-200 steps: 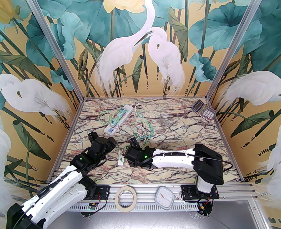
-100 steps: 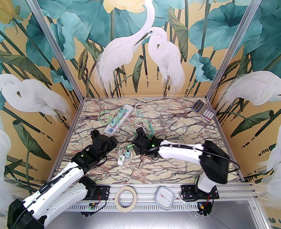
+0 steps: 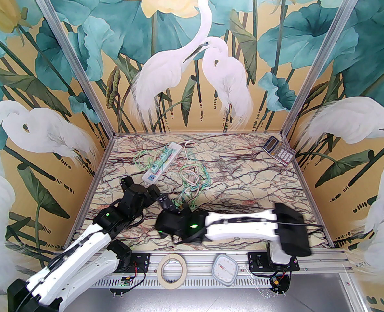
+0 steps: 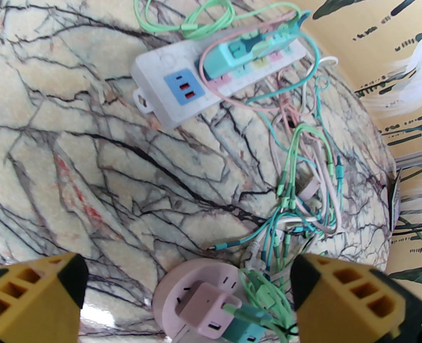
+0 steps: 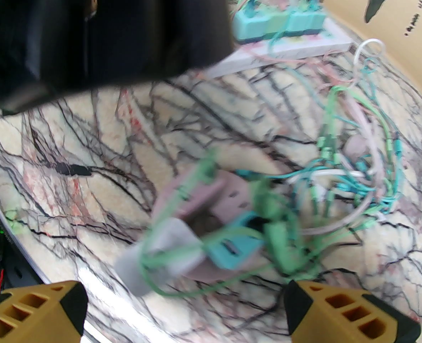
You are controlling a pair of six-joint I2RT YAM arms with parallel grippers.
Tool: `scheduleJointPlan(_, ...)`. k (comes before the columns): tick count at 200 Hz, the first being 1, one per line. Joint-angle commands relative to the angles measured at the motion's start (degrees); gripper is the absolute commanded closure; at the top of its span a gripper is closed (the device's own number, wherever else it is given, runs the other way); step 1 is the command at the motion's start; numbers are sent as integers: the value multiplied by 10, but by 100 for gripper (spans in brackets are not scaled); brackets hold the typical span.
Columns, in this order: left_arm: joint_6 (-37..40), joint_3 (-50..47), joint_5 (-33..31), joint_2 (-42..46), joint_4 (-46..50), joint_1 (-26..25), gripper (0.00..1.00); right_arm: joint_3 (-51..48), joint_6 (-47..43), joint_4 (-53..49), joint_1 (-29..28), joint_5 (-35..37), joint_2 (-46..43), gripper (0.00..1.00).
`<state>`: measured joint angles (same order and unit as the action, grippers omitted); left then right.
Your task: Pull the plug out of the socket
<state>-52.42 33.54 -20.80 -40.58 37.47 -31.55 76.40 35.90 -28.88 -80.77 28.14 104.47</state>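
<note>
calculator in far-right corner of the marble surface, near the wall. tape roll and white square dial apart on front rail.

The 2 arms reach inward (wrists close together), left gripper and right gripper gaping wide.

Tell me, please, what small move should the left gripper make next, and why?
Probably lower the left gripper and close on the pink plug: its jaws are open, and the plug sits in the round pink socket just between them.
</note>
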Motion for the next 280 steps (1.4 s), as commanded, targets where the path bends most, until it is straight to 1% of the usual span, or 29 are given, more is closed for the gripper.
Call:
scheduleJointPlan(1,9,13,-24,28,36,1,1,39,46,-63,9,28,45,1)
scheduleJointPlan(29,11,17,-26,44,48,2,1,15,88,-77,29,33,48,1)
scheduleJointPlan(60,13,16,-19,40,44,2,1,-37,89,-92,50,59,9,1)
scheduleJointPlan(75,12,15,-14,34,34,2,1,-75,88,-100,71,68,-21,1)
scheduleJointPlan(114,13,17,1,4,15,2,1,-165,61,-104,138,84,-100,1)
scheduleJointPlan(137,15,19,3,-10,6,2,1,-218,45,-101,190,89,-165,1)
scheduleJointPlan(160,15,13,9,-20,-10,2,0,-272,25,-71,247,58,-234,1)
scheduleJointPlan(181,18,15,21,-36,-26,1,0,-302,13,-63,287,38,-268,1)
scheduleJointPlan(209,30,27,27,-64,-42,2,1,-307,2,-74,305,39,-275,1)
scheduleJointPlan(225,34,30,35,-80,-54,2,1,-304,-3,-67,308,13,-275,1)
scheduleJointPlan(249,37,35,39,-100,-62,2,1,-299,4,-76,307,-4,-273,1)
scheduleJointPlan(280,44,33,43,-111,-77,2,1,-322,18,-68,304,-48,-291,1)
